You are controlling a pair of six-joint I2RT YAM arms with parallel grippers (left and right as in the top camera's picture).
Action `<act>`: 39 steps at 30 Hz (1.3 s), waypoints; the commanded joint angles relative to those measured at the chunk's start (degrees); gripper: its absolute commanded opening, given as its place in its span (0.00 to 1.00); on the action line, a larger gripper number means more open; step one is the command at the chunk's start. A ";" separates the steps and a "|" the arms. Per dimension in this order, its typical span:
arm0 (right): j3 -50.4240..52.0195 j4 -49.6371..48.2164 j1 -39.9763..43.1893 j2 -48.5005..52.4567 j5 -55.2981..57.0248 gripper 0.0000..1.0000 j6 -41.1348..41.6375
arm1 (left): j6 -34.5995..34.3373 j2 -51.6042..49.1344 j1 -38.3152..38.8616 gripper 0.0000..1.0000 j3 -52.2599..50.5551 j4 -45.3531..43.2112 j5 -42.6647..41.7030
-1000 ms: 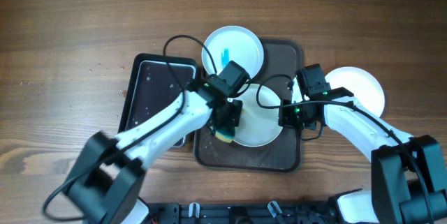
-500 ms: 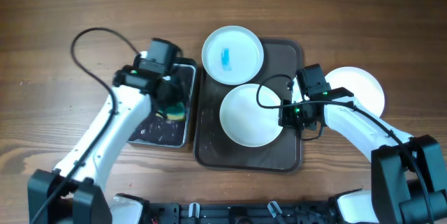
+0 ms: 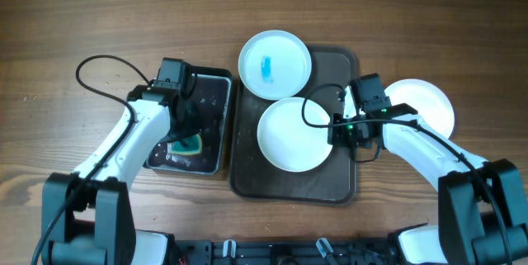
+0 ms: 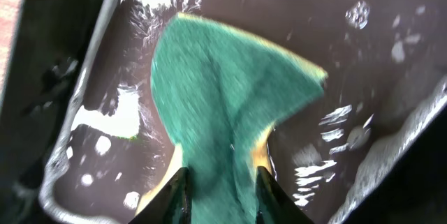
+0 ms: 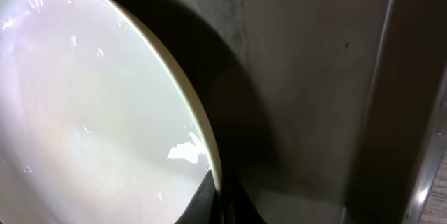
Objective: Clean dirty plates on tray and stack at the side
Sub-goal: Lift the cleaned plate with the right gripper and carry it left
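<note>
A clean white plate (image 3: 293,134) lies on the dark brown tray (image 3: 293,186). My right gripper (image 3: 340,133) is shut on its right rim; the rim shows between the fingers in the right wrist view (image 5: 216,182), slightly lifted. A second plate (image 3: 275,63) with a blue smear sits at the tray's back left. A third plate (image 3: 425,104) lies on the table at the right. My left gripper (image 3: 183,137) is opening on the green-yellow sponge (image 4: 223,91) inside the small black tray (image 3: 210,100).
The black tray holds water and foam (image 4: 105,116). Cables loop from both arms over the wooden table (image 3: 82,26).
My left arm carried the sponge from the centre plate left to the black tray and lowered it toward the near end. The right gripper kept its hold on the plate, which barely moved.
</note>
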State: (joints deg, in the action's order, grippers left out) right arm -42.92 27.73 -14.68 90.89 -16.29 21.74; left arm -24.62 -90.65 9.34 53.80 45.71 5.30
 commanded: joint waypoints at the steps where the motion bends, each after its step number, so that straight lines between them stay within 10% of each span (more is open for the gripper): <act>1: -2.32 4.09 0.28 -4.87 -1.11 0.04 -0.79 | 0.13 6.73 -0.26 0.35 1.84 3.04 0.09; 14: -24.48 26.71 -7.96 -10.12 -1.49 0.04 -1.42 | -3.08 32.50 -0.26 1.00 1.84 7.91 -0.92; 29: -54.29 21.31 -26.32 24.15 9.81 0.04 3.41 | -3.04 37.73 -0.24 1.00 1.81 16.33 -0.94; 39: -54.60 17.86 -36.94 20.31 41.70 0.04 2.21 | -3.06 37.73 -0.24 1.00 1.81 16.72 -0.92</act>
State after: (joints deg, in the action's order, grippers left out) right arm -95.44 45.95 -46.94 115.92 8.73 24.36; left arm -27.33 -53.23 9.34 54.78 62.43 4.64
